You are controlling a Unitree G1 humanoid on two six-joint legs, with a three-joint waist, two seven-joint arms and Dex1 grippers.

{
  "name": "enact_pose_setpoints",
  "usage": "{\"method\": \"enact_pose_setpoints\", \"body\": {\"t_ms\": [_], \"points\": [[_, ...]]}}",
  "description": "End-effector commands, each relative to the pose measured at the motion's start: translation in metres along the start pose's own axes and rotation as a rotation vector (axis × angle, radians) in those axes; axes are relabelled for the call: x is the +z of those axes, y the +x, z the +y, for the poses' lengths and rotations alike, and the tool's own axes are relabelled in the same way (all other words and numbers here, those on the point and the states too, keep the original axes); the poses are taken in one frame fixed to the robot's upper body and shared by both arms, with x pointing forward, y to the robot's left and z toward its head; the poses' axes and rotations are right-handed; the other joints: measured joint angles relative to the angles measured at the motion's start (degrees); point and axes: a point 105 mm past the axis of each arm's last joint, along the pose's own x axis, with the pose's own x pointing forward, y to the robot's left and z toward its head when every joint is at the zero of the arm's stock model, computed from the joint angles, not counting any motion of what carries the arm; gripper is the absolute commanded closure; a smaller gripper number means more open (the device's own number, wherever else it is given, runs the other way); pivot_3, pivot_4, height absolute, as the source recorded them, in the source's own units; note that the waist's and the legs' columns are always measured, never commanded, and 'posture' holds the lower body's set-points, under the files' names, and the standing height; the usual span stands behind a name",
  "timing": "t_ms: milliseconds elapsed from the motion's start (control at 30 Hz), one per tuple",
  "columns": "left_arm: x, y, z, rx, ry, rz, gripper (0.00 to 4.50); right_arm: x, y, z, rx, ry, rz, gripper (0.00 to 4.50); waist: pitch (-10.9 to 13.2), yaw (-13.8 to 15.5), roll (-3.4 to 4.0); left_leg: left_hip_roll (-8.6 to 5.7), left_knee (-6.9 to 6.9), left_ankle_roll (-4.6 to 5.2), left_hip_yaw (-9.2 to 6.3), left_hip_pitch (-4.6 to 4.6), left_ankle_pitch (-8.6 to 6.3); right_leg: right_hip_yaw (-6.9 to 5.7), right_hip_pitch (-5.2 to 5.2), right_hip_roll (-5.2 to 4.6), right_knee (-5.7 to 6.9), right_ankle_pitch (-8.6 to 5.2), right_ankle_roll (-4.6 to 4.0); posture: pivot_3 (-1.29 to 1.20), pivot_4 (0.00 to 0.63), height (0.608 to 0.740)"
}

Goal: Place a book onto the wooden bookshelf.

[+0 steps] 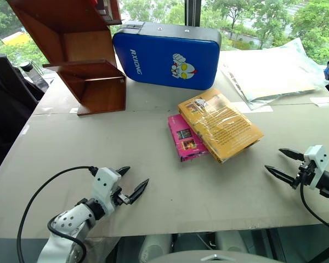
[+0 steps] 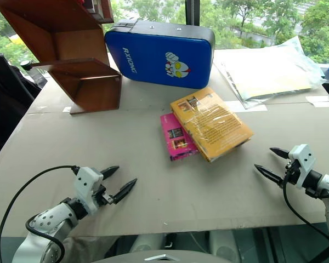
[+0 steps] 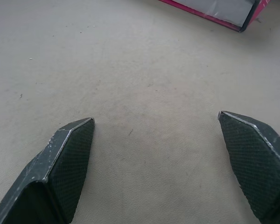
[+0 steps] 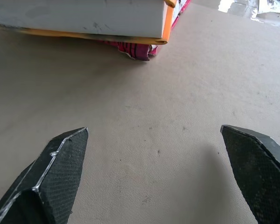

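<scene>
Book [image 1: 220, 124] lay flat mid-table, glossy in clear wrap, lying on top of a thinner pink book [image 1: 183, 139]. Stood well apart from the bookshelf [image 1: 82, 55] at the far left, with a blue case [image 1: 164, 55] just behind and a plastic bag [image 1: 274, 71] off to the far right.

Left pincer [image 1: 130, 184] hovered low over bare table, fingers spread wide, nothing held, pointed toward the pink book's near corner. Right pincer [image 1: 283, 164] likewise released and empty, aimed at the book's near edge, not yet touching.

Likely trouble from here, as a judgement: slippery wrap could let the fingers slide off the cover, more so on a thick, heavy paperback gripped at one edge. Resting on the pink book could make it pivot or skid when pushed from the right. Could also catch the pink book by mistake, or drag both together. On the long carry left, could sag or drop; shelf boards looked slanted, so could slide back out.
</scene>
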Motion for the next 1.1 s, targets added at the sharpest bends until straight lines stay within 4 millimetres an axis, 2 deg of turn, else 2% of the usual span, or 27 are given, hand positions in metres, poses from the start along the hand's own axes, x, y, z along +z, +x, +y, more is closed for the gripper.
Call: {"method": "enact_pose_setpoints", "body": {"t_ms": [33, 133, 200, 267, 500, 700, 800, 833, 900, 967, 1000, 1033, 1100], "points": [[-0.014, 0.000, 0.005, 0.022, -0.022, 0.057, 0.13, 0.007, 0.001, -0.004, -0.001, -0.039, -0.008, 0.00, 0.0, 0.0, 0.03, 0.00, 0.01, 0.00, 0.00, 0.00, 0.00, 0.00, 0.00, 0.00, 0.00, 0.00, 0.00, 0.00, 0.150, 0.740], [-0.013, 0.001, 0.005, 0.023, -0.023, 0.053, 0.13, 0.005, 0.000, -0.006, -0.004, -0.044, 0.004, 0.00, 0.0, -0.1, 0.14, -0.07, 0.02, 0.00, -0.13, -0.07, 0.00, -0.11, 0.13, -0.15, 0.00, 0.00, 0.00, 0.00, 0.150, 0.740], [-0.013, 0.002, 0.004, 0.022, -0.024, 0.052, 0.13, 0.007, 0.000, -0.008, -0.011, -0.051, -0.002, 0.00, 0.1, -0.6, 0.29, -0.54, -0.02, 0.02, -1.09, -0.14, 0.01, -1.08, 0.81, -1.03, -0.01, -0.22, 0.00, 0.00, 0.150, 0.740], [-0.013, 0.002, 0.004, 0.023, -0.024, 0.052, 0.13, 0.008, -0.001, -0.011, -0.033, -0.051, -0.014, 0.00, 0.1, -0.9, 0.36, -0.96, 0.04, 0.00, -2.00, -0.02, 0.04, -2.05, 0.96, -1.32, -0.01, -0.35, 0.04, 0.00, 0.150, 0.740], [-0.010, 0.002, 0.008, 0.028, -0.012, 0.046, 0.13, 0.015, -0.005, -0.039, -0.190, -0.087, -0.011, 0.00, 0.2, -0.1, 0.48, -0.55, 0.03, -0.04, -1.81, 0.02, 0.06, -1.61, 0.85, -0.85, 0.00, -0.43, -0.14, 0.00, 0.150, 0.740], [0.004, 0.003, 0.014, 0.023, 0.018, 0.022, 0.13, 0.041, -0.002, -0.071, -0.337, -0.094, -0.023, 0.00, 0.2, -0.1, 0.47, -0.53, 0.04, -0.04, -1.48, 0.06, 0.06, -1.50, 0.79, -0.85, 0.02, -0.42, -0.15, 0.00, 0.150, 0.740], [0.021, 0.003, 0.019, 0.006, 0.049, -0.020, 0.13, 0.063, 0.000, -0.085, -0.397, -0.109, -0.034, 0.00, 0.3, -0.2, 0.37, -0.50, 0.04, -0.04, -1.40, 0.04, 0.06, -1.46, 0.74, -0.82, 0.02, -0.42, -0.15, 0.00, 0.150, 0.740], [0.030, 0.004, 0.020, -0.009, 0.053, -0.045, 0.00, 0.070, 0.002, -0.089, -0.404, -0.102, -0.030, 0.40, 0.3, -0.2, 0.36, -0.50, 0.04, -0.04, -1.33, -0.02, 0.06, -1.40, 0.63, -0.72, 0.02, -0.42, -0.14, 0.00, 0.150, 0.740], [0.044, 0.004, 0.018, -0.059, 0.069, -0.074, 0.00, 0.080, 0.010, -0.091, -0.383, -0.105, -0.027, 0.82, 0.4, -0.2, 0.22, -0.50, 0.04, -0.04, -1.24, -0.18, 0.07, -1.34, 0.46, -0.62, 0.03, -0.42, -0.14, 0.00, 0.150, 0.740], [0.058, 0.003, 0.014, -0.138, 0.105, -0.083, 0.00, 0.090, 0.022, -0.095, -0.379, -0.111, -0.024, 1.84, 0.5, -0.2, 0.11, -0.50, 0.05, -0.05, -1.18, -0.45, 0.07, -1.29, 0.19, -0.60, 0.03, -0.27, -0.37, 0.00, 0.150, 0.740], [0.067, 0.003, 0.012, -0.186, 0.134, -0.083, 0.00, 0.095, 0.030, -0.097, -0.364, -0.100, -0.025, 2.12, 0.5, -0.3, 0.07, -0.50, 0.05, -0.05, -1.13, -0.61, 0.07, -1.24, 0.04, -0.60, 0.03, -0.25, -0.38, 0.00, 0.150, 0.740], [0.075, 0.002, 0.009, -0.224, 0.160, -0.092, 0.00, 0.099, 0.038, -0.098, -0.355, -0.095, -0.019, 2.69, 0.5, -0.3, 0.04, -0.49, 0.05, -0.05, -1.02, -0.66, 0.07, -1.15, -0.04, -0.59, 0.03, -0.24, -0.39, 0.00, 0.150, 0.740], [0.095, 0.000, 0.006, -0.293, 0.181, -0.126, 0.00, 0.105, 0.053, -0.102, -0.343, -0.093, 0.006, 3.46, 0.6, -0.4, 0.00, -0.49, 0.05, -0.05, -0.89, -0.72, 0.07, -1.07, -0.13, -0.60, 0.01, -0.23, -0.40, 0.00, 0.150, 0.740]]}}
